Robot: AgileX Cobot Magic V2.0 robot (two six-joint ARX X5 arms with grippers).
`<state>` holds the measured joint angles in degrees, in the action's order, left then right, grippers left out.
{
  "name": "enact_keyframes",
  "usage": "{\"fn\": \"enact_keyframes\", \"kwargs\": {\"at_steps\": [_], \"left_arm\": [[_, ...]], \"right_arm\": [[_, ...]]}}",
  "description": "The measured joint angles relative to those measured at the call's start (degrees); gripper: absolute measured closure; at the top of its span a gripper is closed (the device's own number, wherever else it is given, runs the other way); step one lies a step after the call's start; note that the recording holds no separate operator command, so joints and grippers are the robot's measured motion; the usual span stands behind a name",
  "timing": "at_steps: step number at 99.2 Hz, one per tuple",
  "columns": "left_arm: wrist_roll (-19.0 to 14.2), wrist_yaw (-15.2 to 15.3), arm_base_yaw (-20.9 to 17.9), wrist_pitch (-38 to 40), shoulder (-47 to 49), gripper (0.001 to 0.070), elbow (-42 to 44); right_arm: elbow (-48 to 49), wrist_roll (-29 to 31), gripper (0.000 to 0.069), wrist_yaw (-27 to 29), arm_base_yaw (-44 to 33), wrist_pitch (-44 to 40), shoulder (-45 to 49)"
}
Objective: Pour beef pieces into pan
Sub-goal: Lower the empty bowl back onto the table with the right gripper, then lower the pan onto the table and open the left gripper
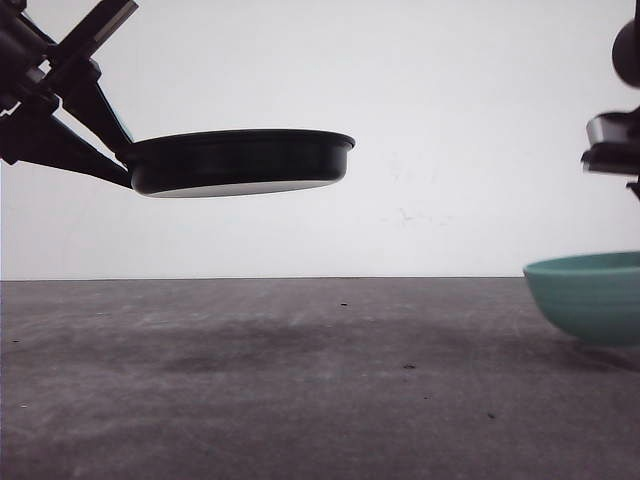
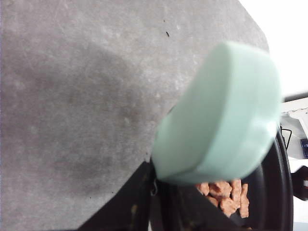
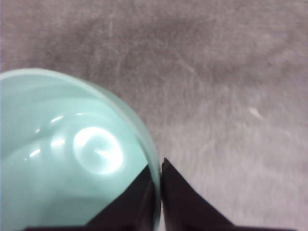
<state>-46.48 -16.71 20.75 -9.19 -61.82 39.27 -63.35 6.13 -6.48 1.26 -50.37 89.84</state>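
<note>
Grey tabletop (image 1: 300, 380) and white wall are framing the front view, where the left gripper (image 1: 115, 150) is holding the black pan (image 1: 240, 160) level and well above the surface, arm reaching in from high left; keep it level. Seen from the left wrist, the mint handle (image 2: 221, 115) is sitting clamped, with beef pieces (image 2: 226, 192) lying inside the pan. Seen from the right wrist, the right gripper (image 3: 159, 192) is pinching the empty teal bowl's (image 3: 72, 159) rim; lower the bowl gently.
</note>
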Motion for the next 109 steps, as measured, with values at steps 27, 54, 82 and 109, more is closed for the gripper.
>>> {"fn": "enact_keyframes", "kwargs": {"at_steps": [27, 54, 82, 109], "left_arm": [[0.15, 0.0, 0.0, -0.04, 0.0, 0.0685, 0.0], [0.22, 0.0, 0.0, -0.04, 0.0, 0.0685, 0.0], [0.24, 0.0, 0.0, -0.04, 0.0, 0.0685, 0.0], [0.83, 0.42, 0.0, -0.04, 0.0, 0.0685, 0.0]], "right_arm": [[0.92, -1.86, 0.0678, 1.75, -1.66, 2.29, 1.81], [0.92, -2.97, 0.0678, 1.77, -2.82, 2.89, 1.81], [0.94, -3.19, 0.0301, 0.44, -2.84, 3.13, 1.68], [-4.0, -3.17, 0.0205, -0.74, -2.84, 1.7, -5.14]]}}
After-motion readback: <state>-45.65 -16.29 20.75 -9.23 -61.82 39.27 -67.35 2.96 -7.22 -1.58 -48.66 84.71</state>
